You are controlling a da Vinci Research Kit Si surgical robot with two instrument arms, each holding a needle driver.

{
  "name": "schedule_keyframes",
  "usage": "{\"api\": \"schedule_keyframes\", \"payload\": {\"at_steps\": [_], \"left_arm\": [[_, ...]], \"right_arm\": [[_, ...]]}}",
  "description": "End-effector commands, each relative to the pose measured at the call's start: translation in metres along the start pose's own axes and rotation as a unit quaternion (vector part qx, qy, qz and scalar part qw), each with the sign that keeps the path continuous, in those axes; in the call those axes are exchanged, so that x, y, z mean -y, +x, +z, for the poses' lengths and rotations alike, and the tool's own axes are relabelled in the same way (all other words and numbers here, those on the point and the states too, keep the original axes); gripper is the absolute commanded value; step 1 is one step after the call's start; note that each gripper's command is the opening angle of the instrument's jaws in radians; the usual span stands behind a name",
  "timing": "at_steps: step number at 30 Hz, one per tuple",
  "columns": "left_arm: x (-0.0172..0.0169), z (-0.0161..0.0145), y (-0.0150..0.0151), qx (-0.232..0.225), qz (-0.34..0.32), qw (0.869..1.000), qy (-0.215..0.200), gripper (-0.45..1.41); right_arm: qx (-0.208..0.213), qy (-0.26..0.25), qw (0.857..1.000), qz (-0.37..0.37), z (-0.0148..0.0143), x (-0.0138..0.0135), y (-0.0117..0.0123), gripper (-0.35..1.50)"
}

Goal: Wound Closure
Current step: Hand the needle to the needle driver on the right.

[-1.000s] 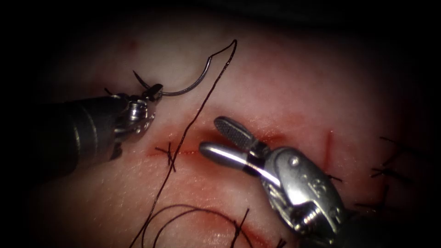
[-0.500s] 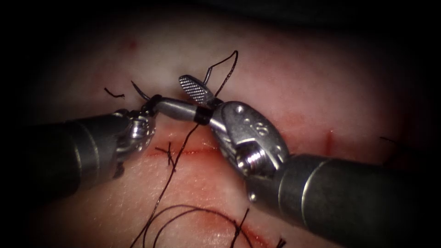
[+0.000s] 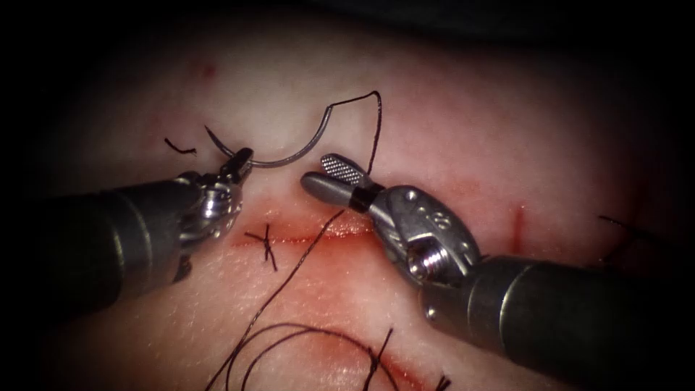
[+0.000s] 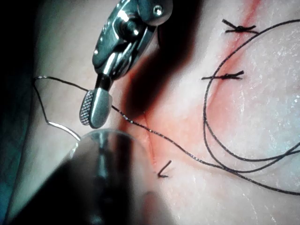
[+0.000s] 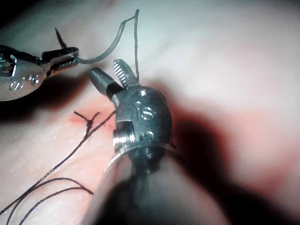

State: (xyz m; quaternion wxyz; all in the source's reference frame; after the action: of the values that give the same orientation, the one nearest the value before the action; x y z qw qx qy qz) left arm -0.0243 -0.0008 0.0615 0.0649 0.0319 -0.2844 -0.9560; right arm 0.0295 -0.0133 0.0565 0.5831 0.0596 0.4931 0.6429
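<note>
- The left tool (image 3: 239, 163) has its jaws closed on the curved needle (image 3: 289, 156), gripping it near the pointed end; the short sharp tip sticks out past the jaws to the upper left.
- The needle is held free above the tissue (image 3: 470, 108), not in it. Its body arcs away from the left tool toward the right and up to its tail, where the thread (image 3: 304, 250) is attached.
- The right tool (image 3: 329, 177) sits just right of the needle's arc, jaws parted a little and holding nothing; the ridged face of one jaw shows. Its tips are close to the needle's curve but apart from it.
- From the needle's tail the thread drops down, passes behind the right tool's jaws, crosses the cut (image 3: 318, 235) and runs to the lower left, where it joins loose loops lying on the tissue.
- The cut runs level across the tissue below both tools, with red fluid (image 3: 347, 230) along it.
- Counted: one needle, two tools, one long thread. One tied stitch (image 3: 266, 242) sits on the cut left of the thread crossing, and a short cut end of thread (image 3: 179, 148) lies on the tissue above the left tool.
- In the left wrist view the right tool (image 4: 96, 110) hangs close above the thread (image 4: 187, 150), and two knots (image 4: 239, 28) lie along a red line.
- In the right wrist view the left tool (image 5: 65, 61) clamps the needle (image 5: 105, 49).
</note>
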Motion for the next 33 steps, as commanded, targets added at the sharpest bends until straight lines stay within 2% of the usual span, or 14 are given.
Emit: {"api": "schedule_keyframes", "payload": {"at_steps": [1,2,8,17,18,19,20,21,22,29,30,31,33], "left_arm": [[0.0002,0.0006,0.0006,-0.001,-0.001,1.000,0.002,-0.45],[0.0002,0.0006,0.0006,-0.001,-0.002,1.000,0.003,-0.45],[0.0002,0.0001,0.0007,-0.006,-0.006,1.000,0.009,-0.45],[0.0002,-0.0002,0.0007,-0.007,-0.014,1.000,0.018,-0.45],[0.0002,-0.0002,0.0007,-0.007,-0.014,1.000,0.018,-0.45],[0.0002,-0.0002,0.0007,-0.007,-0.014,1.000,0.018,-0.45],[0.0002,-0.0002,0.0007,-0.007,-0.014,1.000,0.018,-0.45],[0.0002,-0.0002,0.0007,-0.009,-0.014,1.000,0.019,-0.45],[0.0002,-0.0002,0.0007,-0.011,-0.010,1.000,0.019,-0.45],[0.0003,-0.0001,0.0008,-0.040,0.004,0.999,0.027,-0.45],[0.0003,-0.0001,0.0008,-0.044,0.004,0.999,0.028,-0.20],[0.0003,-0.0001,0.0009,-0.045,0.004,0.999,0.029,0.14],[0.0002,-0.0004,0.0009,-0.046,-0.008,0.998,0.029,0.31]], "right_arm": [[-0.001,-0.002,1.000,0.013,0.0009,0.0000,0.0001,1.08],[-0.002,-0.005,1.000,0.020,0.0011,0.0000,0.0003,1.20],[-0.003,-0.002,0.999,0.052,0.0026,-0.0001,0.0007,1.31],[0.000,0.000,0.998,0.070,0.0047,0.0002,0.0006,1.35],[0.010,-0.003,0.997,0.078,0.0049,0.0003,0.0005,1.13],[0.010,-0.003,0.997,0.078,0.0049,0.0003,0.0005,1.13],[0.014,-0.003,0.997,0.081,0.0049,0.0003,0.0006,0.81],[0.016,0.000,0.996,0.084,0.0048,0.0003,0.0005,0.14],[0.019,-0.001,0.996,0.090,0.0048,0.0003,0.0006,-0.35],[0.027,-0.006,0.995,0.098,0.0043,0.0004,0.0012,-0.35],[0.024,-0.008,0.995,0.093,0.0042,0.0003,0.0014,-0.35],[0.019,-0.005,0.996,0.085,0.0040,0.0000,0.0017,-0.35],[0.010,-0.004,0.997,0.075,0.0035,-0.0006,0.0021,-0.35]]}}
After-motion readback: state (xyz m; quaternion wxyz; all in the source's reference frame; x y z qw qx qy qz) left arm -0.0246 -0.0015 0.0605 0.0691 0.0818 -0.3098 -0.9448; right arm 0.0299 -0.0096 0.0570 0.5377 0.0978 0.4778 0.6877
